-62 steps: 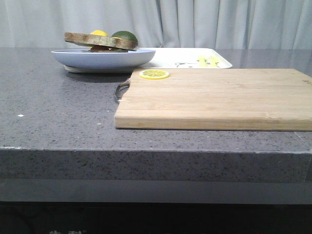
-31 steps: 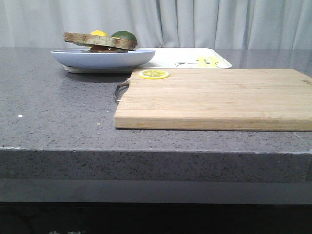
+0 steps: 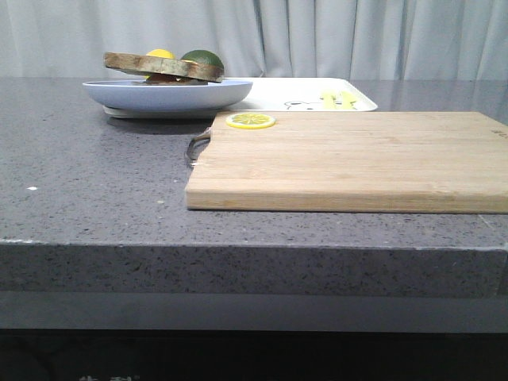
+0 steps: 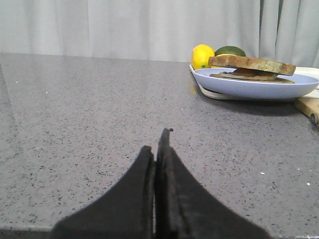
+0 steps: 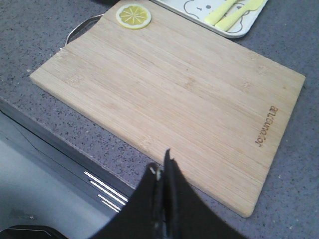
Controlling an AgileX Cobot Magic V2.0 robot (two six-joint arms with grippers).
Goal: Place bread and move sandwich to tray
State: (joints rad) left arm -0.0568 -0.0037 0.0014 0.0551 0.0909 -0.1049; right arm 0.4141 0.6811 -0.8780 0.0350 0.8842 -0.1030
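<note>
A grey speckled surface [image 3: 95, 182] fills the front view, with pale curtains behind it. At the back left sits a pale blue plate [image 3: 168, 94] holding the sandwich [image 3: 163, 67], its top slice of bread brown-crusted and tilted slightly. The plate rests on the left end of the white tray [image 3: 305, 94], which stretches to the right behind it and shows yellow marks and a small cartoon print. A lemon [image 3: 161, 54] and a dark green fruit [image 3: 203, 58] peek up behind the sandwich.

In front of the tray lies a wooden board [image 3: 349, 163], flat on the surface, with a metal handle at its left edge. A yellow lemon slice [image 3: 251, 121] sits on its far left corner.

Left fingers [image 4: 157, 149]: pressed together, empty, low over bare surface, well apart from the plate. Right fingers [image 5: 164, 172]: clenched, empty, above the board's near edge.
</note>
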